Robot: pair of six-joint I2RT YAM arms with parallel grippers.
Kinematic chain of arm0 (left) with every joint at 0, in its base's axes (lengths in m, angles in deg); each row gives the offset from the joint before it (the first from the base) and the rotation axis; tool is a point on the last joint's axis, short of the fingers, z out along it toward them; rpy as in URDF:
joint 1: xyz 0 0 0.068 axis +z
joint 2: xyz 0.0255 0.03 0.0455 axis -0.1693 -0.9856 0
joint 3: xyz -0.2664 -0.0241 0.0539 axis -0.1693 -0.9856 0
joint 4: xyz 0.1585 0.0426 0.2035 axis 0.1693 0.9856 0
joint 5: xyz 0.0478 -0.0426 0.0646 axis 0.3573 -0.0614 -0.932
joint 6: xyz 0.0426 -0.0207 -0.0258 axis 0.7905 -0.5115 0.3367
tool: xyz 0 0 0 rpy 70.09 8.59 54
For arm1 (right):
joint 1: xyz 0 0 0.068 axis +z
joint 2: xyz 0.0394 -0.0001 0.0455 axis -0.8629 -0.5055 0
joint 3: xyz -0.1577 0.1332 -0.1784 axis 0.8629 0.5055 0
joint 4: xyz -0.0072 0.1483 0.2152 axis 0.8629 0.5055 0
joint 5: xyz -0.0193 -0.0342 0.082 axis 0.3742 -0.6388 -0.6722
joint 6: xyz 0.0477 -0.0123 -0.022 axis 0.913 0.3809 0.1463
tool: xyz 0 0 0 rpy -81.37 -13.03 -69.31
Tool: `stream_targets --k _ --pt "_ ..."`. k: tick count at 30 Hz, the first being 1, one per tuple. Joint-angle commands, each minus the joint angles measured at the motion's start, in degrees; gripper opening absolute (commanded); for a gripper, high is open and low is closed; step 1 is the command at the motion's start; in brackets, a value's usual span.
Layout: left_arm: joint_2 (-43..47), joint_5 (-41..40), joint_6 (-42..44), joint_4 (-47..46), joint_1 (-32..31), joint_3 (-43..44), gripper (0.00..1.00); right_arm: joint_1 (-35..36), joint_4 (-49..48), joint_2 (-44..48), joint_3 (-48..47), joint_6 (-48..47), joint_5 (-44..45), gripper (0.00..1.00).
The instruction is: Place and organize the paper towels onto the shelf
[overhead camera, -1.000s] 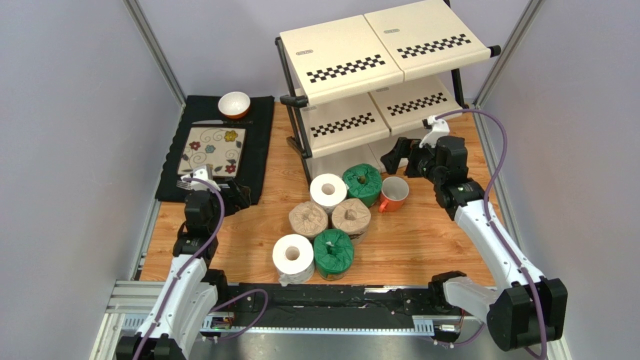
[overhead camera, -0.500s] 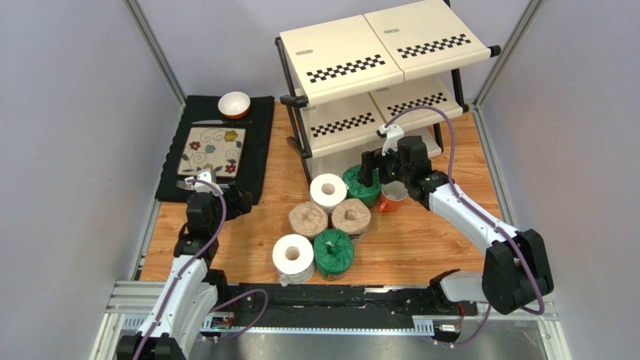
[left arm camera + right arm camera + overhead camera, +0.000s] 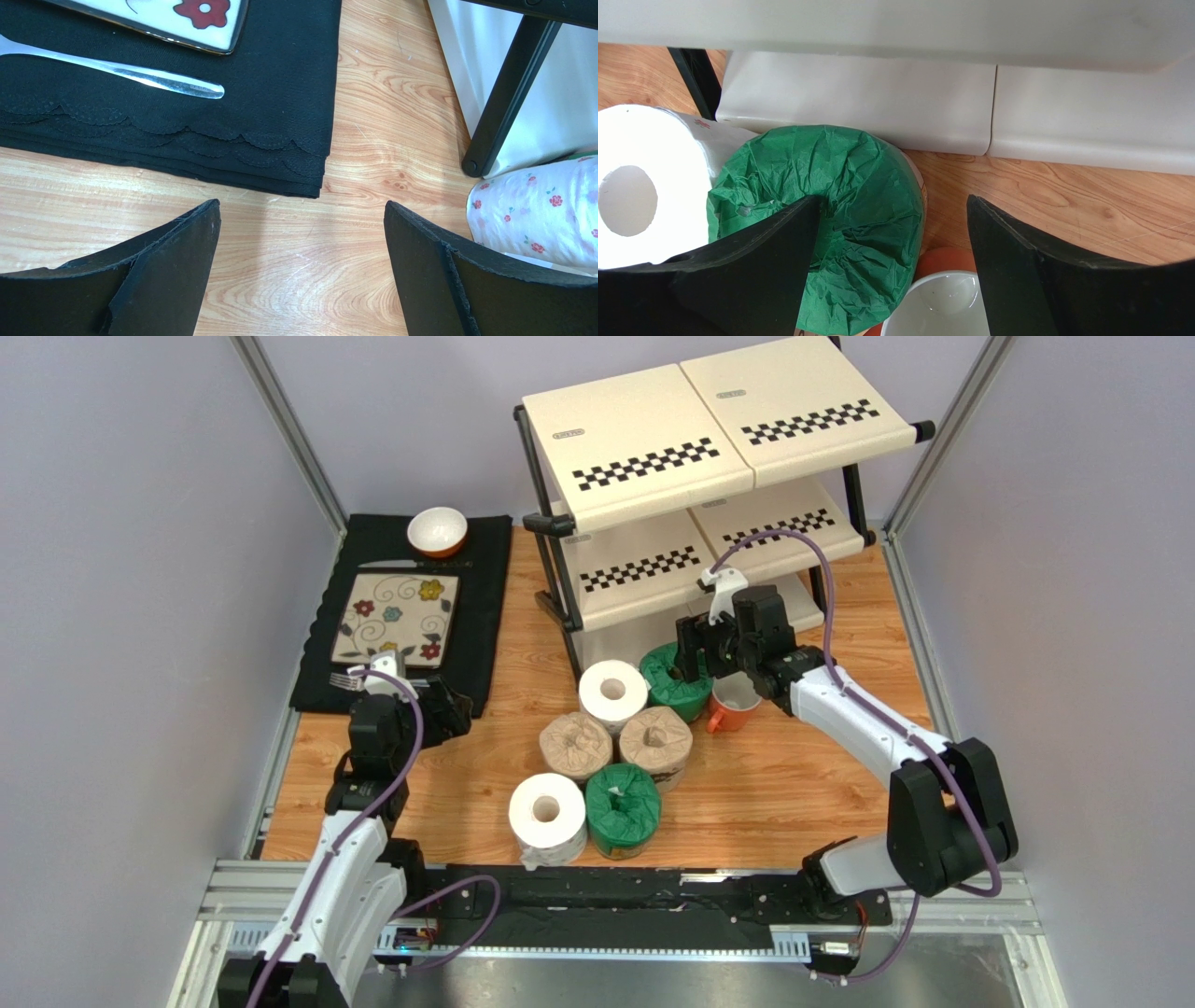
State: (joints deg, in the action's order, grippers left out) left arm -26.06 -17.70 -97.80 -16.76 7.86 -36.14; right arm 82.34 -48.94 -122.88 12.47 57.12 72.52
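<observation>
From above, six rolls [image 3: 575, 745] cluster at the shelf's [image 3: 701, 462] 6 o'clock, and the right arm [image 3: 856, 721] stretches to the far green roll [image 3: 671, 679]. The right wrist view shows the right gripper [image 3: 892, 210] spread, one finger over that roll and the mug [image 3: 941, 301] at 6 o'clock. The left wrist view shows the left gripper [image 3: 300, 210] spread over the table [image 3: 281, 280], with a white roll [image 3: 540, 210] at 3 o'clock.

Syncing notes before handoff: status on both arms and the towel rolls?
Left tool open over table beside placemat. Right tool open, straddling rim of far green roll, not gripping. Orange mug close beside that roll, near the outer finger.
</observation>
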Motion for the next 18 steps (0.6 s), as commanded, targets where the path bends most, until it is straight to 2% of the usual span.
stream_targets --k 1,11,18 --pt "0.05 0.62 1.04 -0.79 0.22 -0.13 0.95 0.15 0.88 -0.48 -1.96 -0.97 0.02 0.8" --pt "-0.21 0.63 0.95 -0.79 0.22 -0.13 0.95 2.0 4.04 -4.7 -4.07 -2.99 0.81 0.77" --pt "-0.12 0.54 1.04 -0.53 0.22 0.05 0.94 3.05 4.05 -6.46 -4.42 -2.73 2.31 0.57"
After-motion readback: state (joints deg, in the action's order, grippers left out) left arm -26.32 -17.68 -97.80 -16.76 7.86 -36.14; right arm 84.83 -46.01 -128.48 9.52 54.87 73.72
